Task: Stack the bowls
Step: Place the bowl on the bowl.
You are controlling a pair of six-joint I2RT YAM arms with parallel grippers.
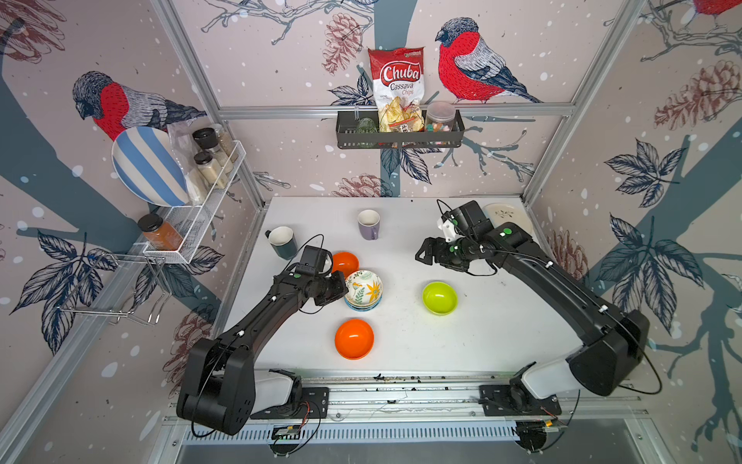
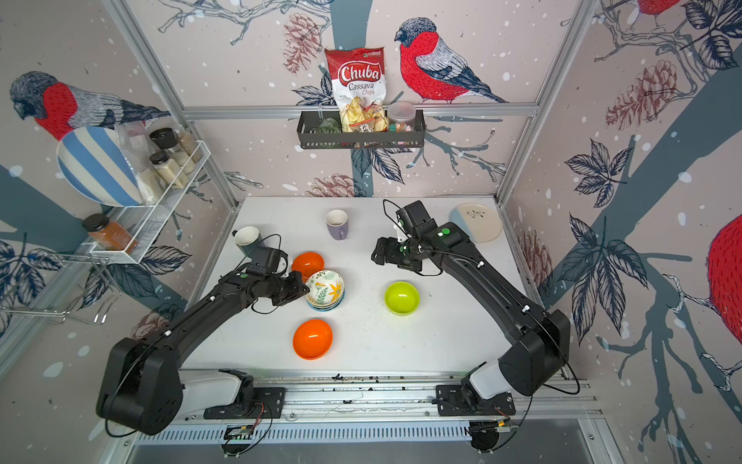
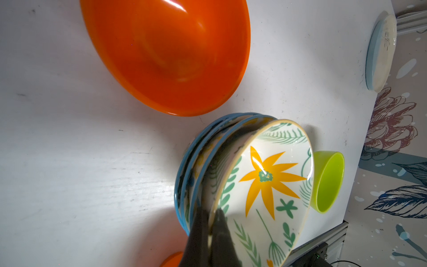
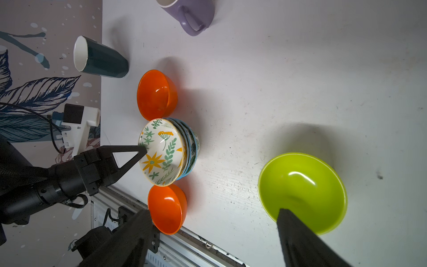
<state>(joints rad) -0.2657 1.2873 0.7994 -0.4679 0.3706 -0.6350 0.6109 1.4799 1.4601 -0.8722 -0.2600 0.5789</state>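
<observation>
A stack of patterned bowls point(image 1: 361, 303) stands mid-table in both top views. Its top bowl point(image 1: 364, 286) point(image 3: 265, 185) is white with green leaves and a yellow flower, and it sits slightly tilted. My left gripper point(image 1: 344, 287) point(image 3: 211, 210) is shut on that bowl's near-left rim. One orange bowl point(image 1: 346, 262) sits just behind the stack, partly hidden by the left wrist. Another orange bowl point(image 1: 354, 338) lies in front. The lime green bowl point(image 1: 439, 297) point(image 4: 302, 191) stands to the right. My right gripper point(image 1: 422, 253) point(image 4: 214, 212) hovers open and empty behind it.
A purple mug point(image 1: 368, 224) and a dark mug point(image 1: 282, 241) stand at the back left of the table point(image 1: 482, 341). A blue-and-cream plate point(image 1: 506, 217) lies in the back right corner, behind the right arm. Wire racks hang on the left wall.
</observation>
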